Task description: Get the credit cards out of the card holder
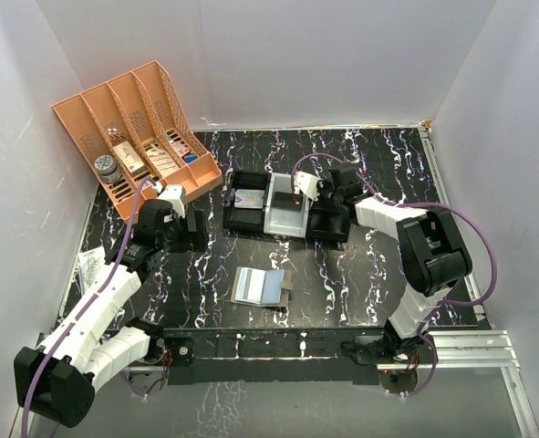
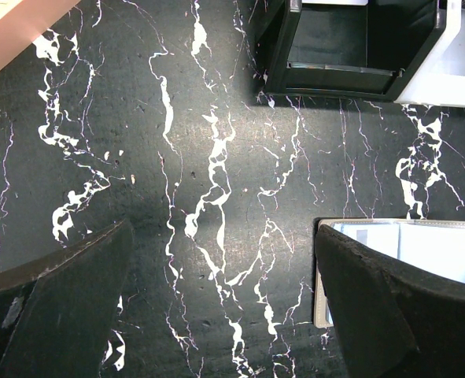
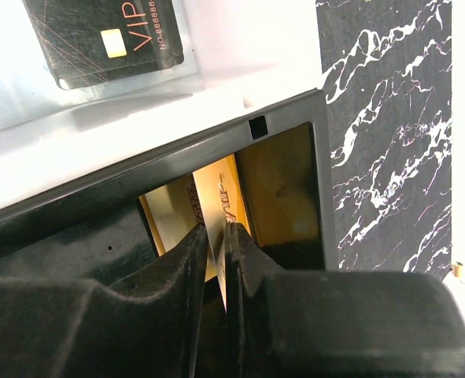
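Observation:
The card holder (image 1: pixel 260 286) lies open and flat on the marbled table, grey-blue slotted inside up; in the left wrist view the card holder (image 2: pixel 421 240) is partly hidden behind a finger of my left gripper. My left gripper (image 1: pixel 189 233) (image 2: pixel 224 236) hovers open over bare table to the holder's left, holding nothing. My right gripper (image 1: pixel 319 196) (image 3: pixel 216 228) is shut on an orange credit card (image 3: pixel 219 189), held on edge inside the right compartment of the black tray (image 3: pixel 138 169). A black credit card (image 3: pixel 106 35) marked VIP lies in the tray's pale middle compartment.
The black three-compartment tray (image 1: pixel 251 226) stands beyond the holder, with a pale card (image 1: pixel 248 196) in its left compartment. A big orange lattice organiser (image 1: pixel 132 128) holding small items fills the back left corner. White walls enclose the table on three sides.

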